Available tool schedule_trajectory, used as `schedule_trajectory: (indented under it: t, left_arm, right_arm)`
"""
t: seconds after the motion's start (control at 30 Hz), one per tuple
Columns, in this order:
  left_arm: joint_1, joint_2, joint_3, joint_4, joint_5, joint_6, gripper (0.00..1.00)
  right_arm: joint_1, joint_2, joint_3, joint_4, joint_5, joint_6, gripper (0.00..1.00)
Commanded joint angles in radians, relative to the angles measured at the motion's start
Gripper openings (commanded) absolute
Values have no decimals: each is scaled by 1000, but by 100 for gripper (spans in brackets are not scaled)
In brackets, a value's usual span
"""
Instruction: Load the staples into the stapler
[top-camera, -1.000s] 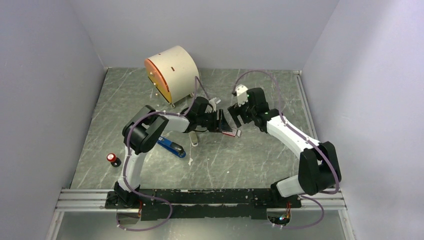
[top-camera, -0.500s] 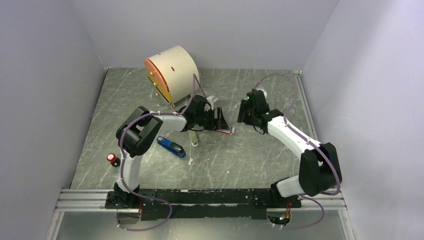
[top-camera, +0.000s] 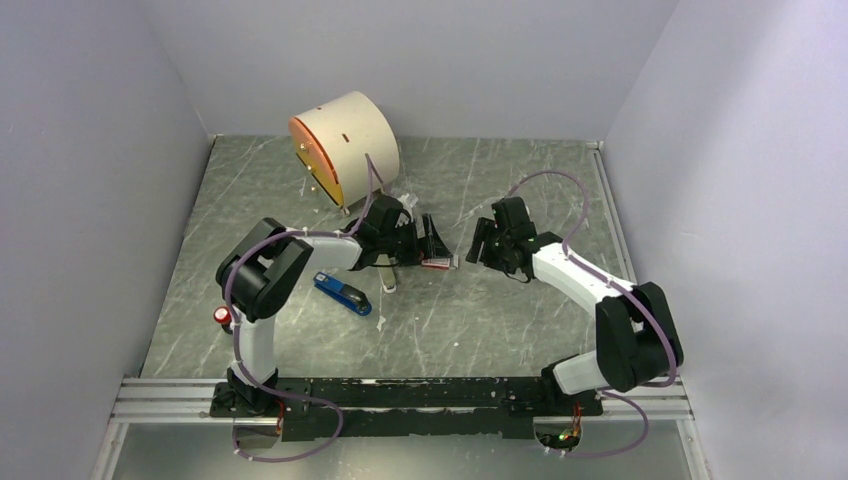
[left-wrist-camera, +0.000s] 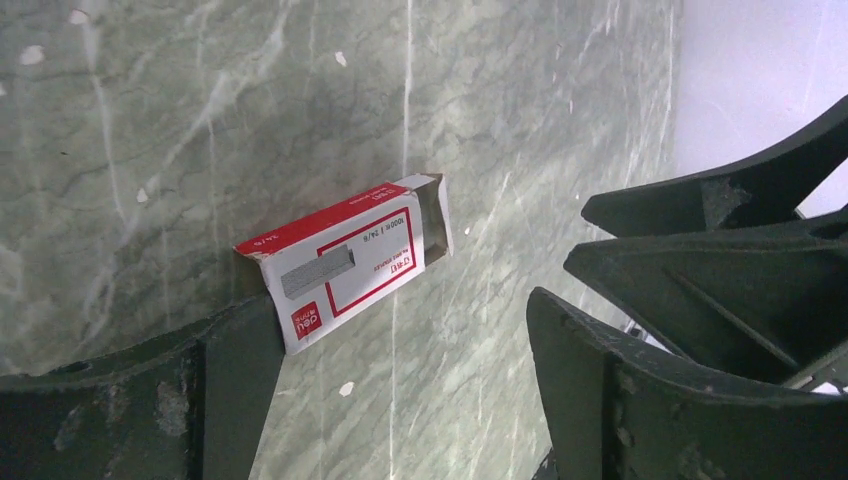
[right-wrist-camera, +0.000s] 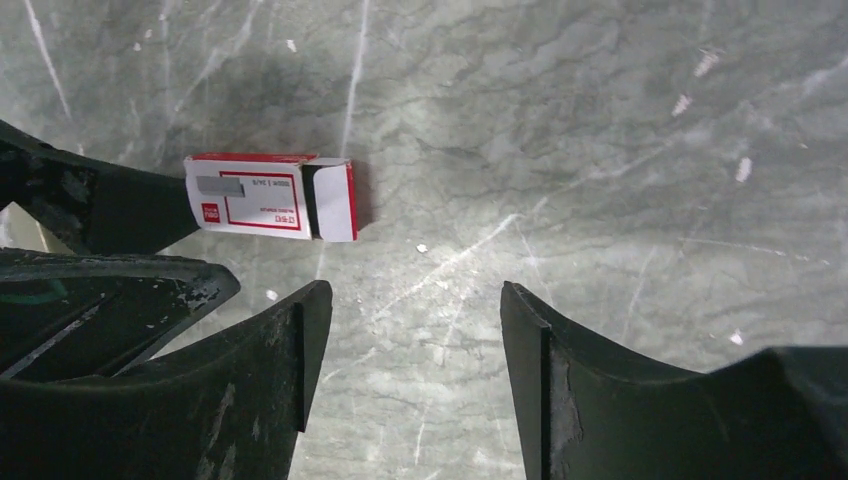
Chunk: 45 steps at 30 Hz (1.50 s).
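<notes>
We see a red-and-white box (left-wrist-camera: 345, 262), a blue stapler (top-camera: 343, 293), a cream drum (top-camera: 350, 140) faced orange, a white-veined grey-green table (top-camera: 480, 320).

Stapler (top-camera: 342, 293) left of staple box (top-camera: 438, 263)

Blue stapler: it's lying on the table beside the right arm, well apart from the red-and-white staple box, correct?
Not quite. The top external view shows the blue stapler lying on the table beside the left arm, not the right. The rest holds: it is well apart from the red-and-white staple box.
</notes>
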Motion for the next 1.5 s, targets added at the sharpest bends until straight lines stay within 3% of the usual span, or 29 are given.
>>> schedule_trajectory:
  t: [0.0, 0.27, 0.37, 0.67, 1.0, 1.47]
  left_arm:
    - [10, 3, 4, -108, -104, -3, 94]
    - [22, -2, -63, 23, -39, -21, 70]
    - [30, -3, -75, 41, -27, -16, 64]
    - [43, 3, -81, 54, 0, 1, 61]
    - [43, 13, -81, 57, 12, 7, 62]
    - [45, 6, -82, 40, -13, 37, 53]
  right_arm:
    - [4, 36, 3, 82, -71, -15, 68]
    - [86, 188, 121, 85, -77, -35, 68]
    - [114, 234, 160, 79, -42, -11, 62]
    - [141, 316, 228, 18, 107, 5, 47]
    - [142, 334, 234, -10, 92, -27, 54]
    - [141, 304, 221, -34, 154, -4, 30]
